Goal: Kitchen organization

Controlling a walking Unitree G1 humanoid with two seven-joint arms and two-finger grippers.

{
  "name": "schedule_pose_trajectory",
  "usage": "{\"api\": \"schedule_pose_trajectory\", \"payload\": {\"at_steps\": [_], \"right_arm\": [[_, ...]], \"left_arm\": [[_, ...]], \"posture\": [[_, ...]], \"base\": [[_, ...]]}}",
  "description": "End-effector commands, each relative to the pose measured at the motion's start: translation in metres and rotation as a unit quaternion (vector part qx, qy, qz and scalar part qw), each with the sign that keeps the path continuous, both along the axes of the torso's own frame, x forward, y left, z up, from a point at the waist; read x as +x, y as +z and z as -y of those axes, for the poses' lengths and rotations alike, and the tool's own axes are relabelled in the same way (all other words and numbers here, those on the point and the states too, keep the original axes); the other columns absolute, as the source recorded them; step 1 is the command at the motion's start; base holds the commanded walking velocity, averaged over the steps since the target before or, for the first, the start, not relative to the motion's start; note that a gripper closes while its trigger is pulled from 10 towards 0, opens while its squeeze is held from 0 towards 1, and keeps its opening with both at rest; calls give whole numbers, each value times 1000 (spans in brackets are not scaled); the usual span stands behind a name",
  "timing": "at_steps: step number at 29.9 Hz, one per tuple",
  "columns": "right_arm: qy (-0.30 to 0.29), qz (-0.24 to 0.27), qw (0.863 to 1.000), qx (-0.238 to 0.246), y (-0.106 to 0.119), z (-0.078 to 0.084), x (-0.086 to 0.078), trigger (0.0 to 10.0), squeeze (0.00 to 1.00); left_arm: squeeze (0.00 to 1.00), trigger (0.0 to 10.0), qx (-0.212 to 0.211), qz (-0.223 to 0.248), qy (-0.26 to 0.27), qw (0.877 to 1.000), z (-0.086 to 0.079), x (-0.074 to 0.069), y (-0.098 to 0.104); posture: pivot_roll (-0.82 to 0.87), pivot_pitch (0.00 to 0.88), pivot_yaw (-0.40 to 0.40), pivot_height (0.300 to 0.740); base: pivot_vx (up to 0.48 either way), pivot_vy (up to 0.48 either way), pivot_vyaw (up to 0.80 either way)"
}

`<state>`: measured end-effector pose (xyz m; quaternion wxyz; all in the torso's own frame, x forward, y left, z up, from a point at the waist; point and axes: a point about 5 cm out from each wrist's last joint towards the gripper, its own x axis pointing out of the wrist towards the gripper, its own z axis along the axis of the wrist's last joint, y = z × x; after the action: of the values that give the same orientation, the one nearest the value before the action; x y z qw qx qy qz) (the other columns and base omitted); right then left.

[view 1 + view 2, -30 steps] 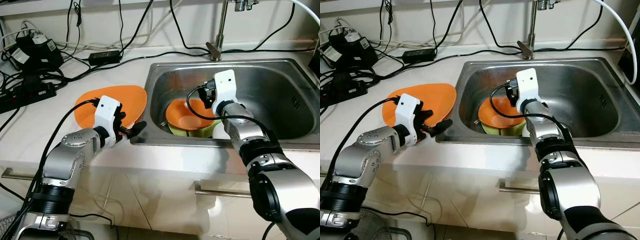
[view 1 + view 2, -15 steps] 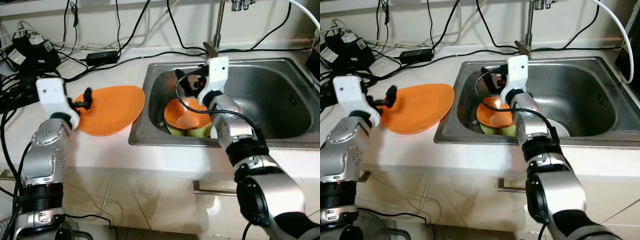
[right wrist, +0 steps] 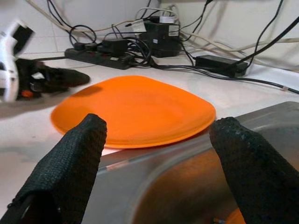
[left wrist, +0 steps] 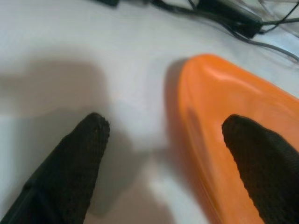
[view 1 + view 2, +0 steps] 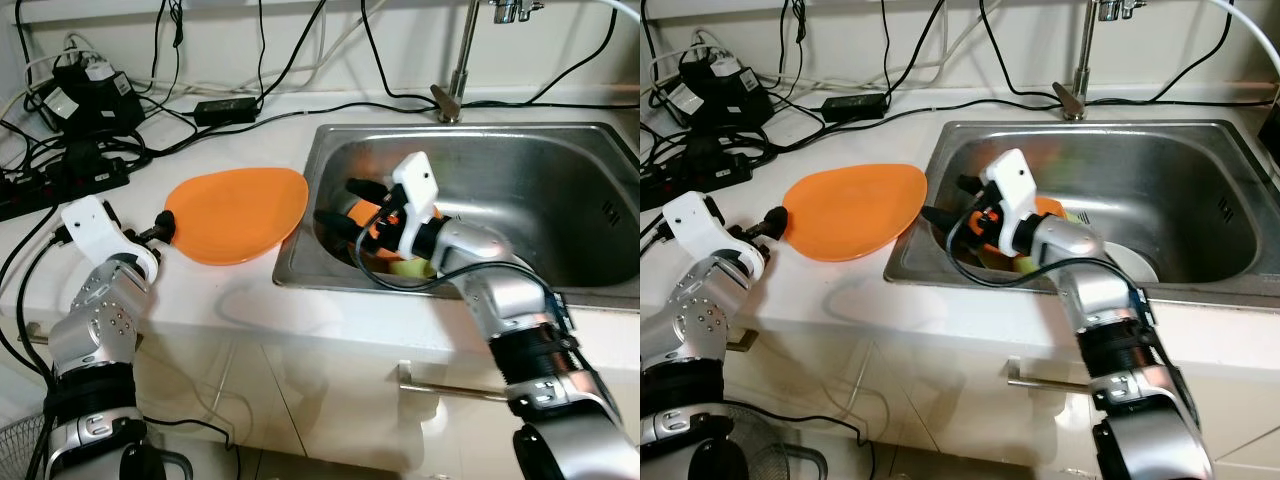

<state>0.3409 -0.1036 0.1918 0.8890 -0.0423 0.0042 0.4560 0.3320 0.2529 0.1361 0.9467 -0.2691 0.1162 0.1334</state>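
The right gripper (image 5: 340,205) and its arm hid most of the orange bowl (image 5: 368,212) and green bowl (image 5: 410,268) in the sink (image 5: 560,160), while the faucet (image 5: 462,60) was cut off at the top edge.

The left gripper (image 5: 166,224) rests low with spread black fingers; the right gripper (image 5: 345,203) reaches leftward, its fingers wide apart.
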Motion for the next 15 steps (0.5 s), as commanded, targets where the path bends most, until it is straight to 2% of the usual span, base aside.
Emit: {"api": "schedule_pose_trajectory", "payload": {"at_steps": [1,7,8,10,13,14,15], "right_arm": [[20,-1,1000,3,5,-7,-5,10000,0],[43,-6,999,-5,5,-9,-15,10000,0],[43,-6,999,-5,5,-9,-15,10000,0],[44,-8,999,-4,6,-10,-17,10000,0],[45,-9,999,-7,7,-10,-18,10000,0],[49,-9,999,-10,7,-11,-20,10000,0],[49,-9,999,-10,7,-11,-20,10000,0]], "left_arm": [[0,10000,-32,2,-14,999,4,3,1],[0,10000,-90,12,-58,994,12,8,0],[0,10000,-90,12,-58,994,12,8,0],[0,10000,-131,10,-47,990,16,8,1],[0,10000,-147,6,-34,989,17,8,2],[0,8510,-156,5,-29,987,17,8,2],[0,8510,-156,5,-29,987,17,8,2]], "posture": [[-28,8,128,740],[-29,8,137,740],[-29,8,137,740],[-32,8,139,740],[-33,8,140,740],[-35,9,141,740],[-35,9,141,740]], "base": [[0,0,0],[0,0,0],[0,0,0],[0,0,0],[0,0,0],[0,0,0],[0,0,0]]}}
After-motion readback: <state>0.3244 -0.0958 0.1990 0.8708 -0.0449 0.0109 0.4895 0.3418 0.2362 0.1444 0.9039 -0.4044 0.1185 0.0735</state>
